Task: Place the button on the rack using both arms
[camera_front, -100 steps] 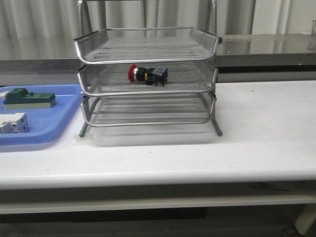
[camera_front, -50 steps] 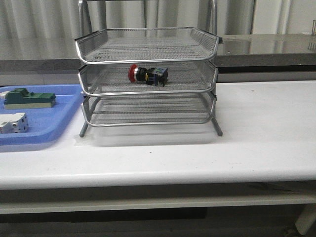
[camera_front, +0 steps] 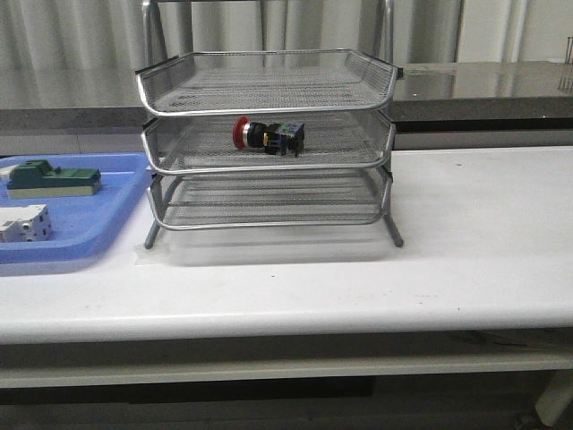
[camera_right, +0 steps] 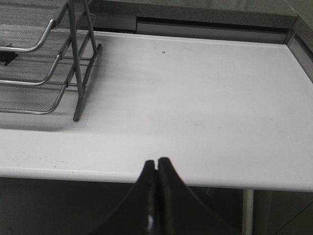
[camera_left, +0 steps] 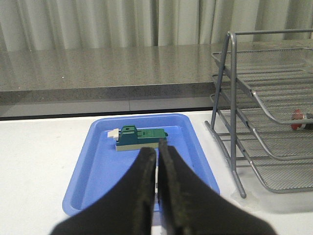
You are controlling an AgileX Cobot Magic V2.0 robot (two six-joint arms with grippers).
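The button (camera_front: 267, 135), red-headed with a black-and-blue body, lies on its side in the middle tier of the silver wire rack (camera_front: 269, 90). Its red head peeks between the tiers in the left wrist view as the button (camera_left: 298, 120). Neither arm shows in the front view. My left gripper (camera_left: 157, 148) is shut and empty, held back over the near end of the blue tray, well left of the rack (camera_left: 266, 107). My right gripper (camera_right: 156, 160) is shut and empty, at the table's front edge, far to the right of the rack (camera_right: 46, 63).
A flat blue tray (camera_front: 98, 228) sits left of the rack with a green block component (camera_front: 52, 177) and a white boxy component (camera_front: 22, 222) in it. The white table (camera_front: 483, 224) stretches to the right of the rack. A grey counter runs behind.
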